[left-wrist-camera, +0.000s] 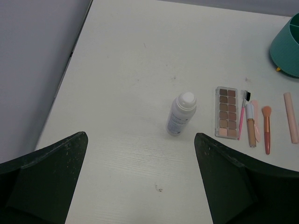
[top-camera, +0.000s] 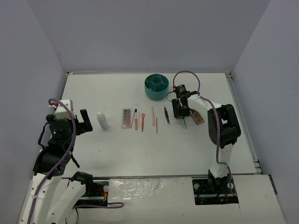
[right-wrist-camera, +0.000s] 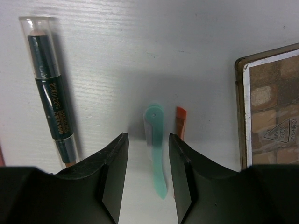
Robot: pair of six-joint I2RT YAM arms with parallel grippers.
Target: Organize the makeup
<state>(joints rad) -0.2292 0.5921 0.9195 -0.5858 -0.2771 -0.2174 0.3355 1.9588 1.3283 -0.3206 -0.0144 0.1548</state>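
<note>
My right gripper [top-camera: 180,111] is low over the table, its jaws narrowly open on either side of a thin green stick [right-wrist-camera: 156,154] that lies flat between them [right-wrist-camera: 147,140]. An orange stick [right-wrist-camera: 180,122] lies just right of it, a dark green tube [right-wrist-camera: 49,93] to the left, and a brown eyeshadow palette [right-wrist-camera: 271,102] at the right edge. My left gripper [top-camera: 82,122] is open and empty, left of the upright white bottle [top-camera: 102,121]. The bottle [left-wrist-camera: 181,113] stands ahead of the left gripper [left-wrist-camera: 140,140]. A second palette [top-camera: 127,118], pink sticks [top-camera: 153,115] and the dark green tube lie in a row.
The round teal divided cup [top-camera: 156,86] stands at the back, just behind the right gripper. The brown palette [top-camera: 197,116] lies right of that gripper. Grey walls close in the white table [top-camera: 140,149] on three sides.
</note>
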